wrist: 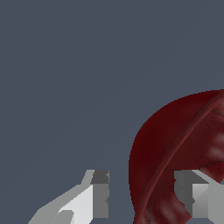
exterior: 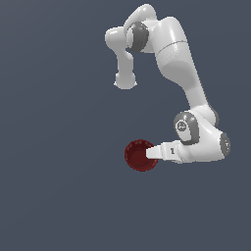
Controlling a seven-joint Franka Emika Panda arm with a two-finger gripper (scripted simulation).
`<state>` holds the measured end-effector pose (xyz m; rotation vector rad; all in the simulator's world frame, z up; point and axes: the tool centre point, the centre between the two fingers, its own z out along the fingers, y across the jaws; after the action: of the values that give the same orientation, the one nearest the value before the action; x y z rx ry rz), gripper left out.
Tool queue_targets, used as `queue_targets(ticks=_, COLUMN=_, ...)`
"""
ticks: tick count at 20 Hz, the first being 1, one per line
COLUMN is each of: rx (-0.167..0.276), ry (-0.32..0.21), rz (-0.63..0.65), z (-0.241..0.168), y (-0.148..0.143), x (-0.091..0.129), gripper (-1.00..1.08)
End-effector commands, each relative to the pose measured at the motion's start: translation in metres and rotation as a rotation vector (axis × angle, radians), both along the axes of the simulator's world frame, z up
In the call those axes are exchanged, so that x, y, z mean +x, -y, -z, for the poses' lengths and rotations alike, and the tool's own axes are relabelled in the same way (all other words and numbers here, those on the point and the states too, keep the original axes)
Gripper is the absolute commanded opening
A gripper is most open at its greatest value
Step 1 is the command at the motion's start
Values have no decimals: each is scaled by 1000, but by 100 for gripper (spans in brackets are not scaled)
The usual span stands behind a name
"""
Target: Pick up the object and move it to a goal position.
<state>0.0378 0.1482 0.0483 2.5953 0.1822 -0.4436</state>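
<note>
Bowl (exterior: 138, 156) sitting right at the tip of the claw (exterior: 151, 154), dark red and round, with tiny ridges on its rim. In the wrist view, bowl (wrist: 175, 153) showing tilted, its wall passing between the two fingers (wrist: 99, 194): one finger outside the wall, the other inside over the hollow. Claw (wrist: 146, 192) standing partly open, with a gap on the outer side between finger and wall. Hard to tell if the inner finger is touching the bowl or just hanging in front of it. Not looking like a firm hold yet, so cannot say for sure that anything is gripped.

Probably the grabbing step going on. Doing it well: keeping the rim in the middle of the two fingers, squeezing slowly and evenly on the thin wall, not pushing sideways so the bowl is not sliding away or tipping. Then lifting straight and gently, checking the bowl is coming along. No goal spot showing in either view.
</note>
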Motion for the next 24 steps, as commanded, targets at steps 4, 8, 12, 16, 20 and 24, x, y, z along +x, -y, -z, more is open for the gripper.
queue_targets(ticks=4, rx=-1, ry=0, rz=0, z=6, y=4, x=-2, gripper=28)
queue_targets(ticks=8, rx=-1, ry=0, rz=0, z=6, y=4, x=-1, gripper=-100)
queue_targets(ticks=12, rx=-1, ry=0, rz=0, z=6, y=4, x=-1, gripper=-100)
queue_targets(ticks=16, rx=-1, ry=0, rz=0, z=6, y=4, x=-1, gripper=-100)
queue_targets(ticks=20, rx=0, ry=4, rz=-5, z=4, y=3, x=0, gripper=-100)
queue_targets(ticks=24, rx=6, ry=21, rz=-32, z=-6, y=0, x=3, gripper=-100)
